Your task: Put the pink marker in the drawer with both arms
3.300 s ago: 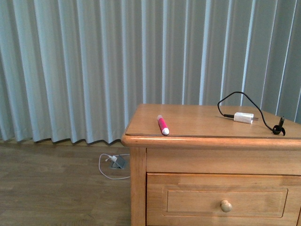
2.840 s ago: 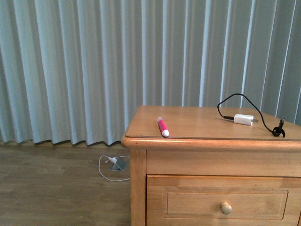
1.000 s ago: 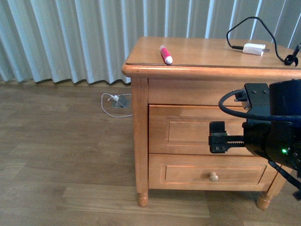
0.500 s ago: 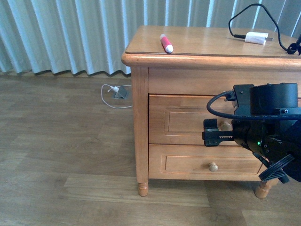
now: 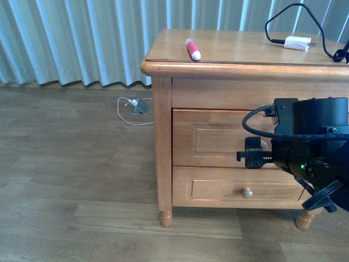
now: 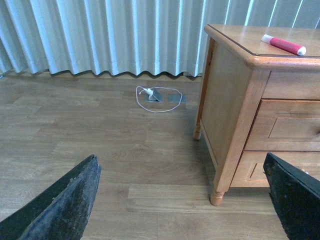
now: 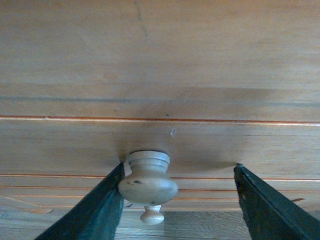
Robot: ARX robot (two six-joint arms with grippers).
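Observation:
The pink marker (image 5: 192,49) lies on the nightstand's top near its front left corner; it also shows in the left wrist view (image 6: 283,44). The upper drawer (image 5: 215,139) is shut. My right gripper (image 5: 255,152) is open at that drawer's front, and the arm partly hides the knob in the front view. In the right wrist view the round wooden knob (image 7: 148,180) sits between the open fingers (image 7: 90,210), against one of them, with a wide gap to the other. My left gripper (image 6: 182,200) is open and empty over the floor, left of the nightstand.
A white charger plug (image 5: 297,43) with black cable lies on the top at the back right. The lower drawer (image 5: 218,188) has a smaller knob (image 5: 247,192). A white cable and floor socket (image 5: 137,106) lie by the curtain (image 5: 82,38). Wooden floor spreads left.
The view dropped from the nightstand's top to its front. My right arm came into view and its gripper moved in towards the upper drawer's front, now partly covering the knob.

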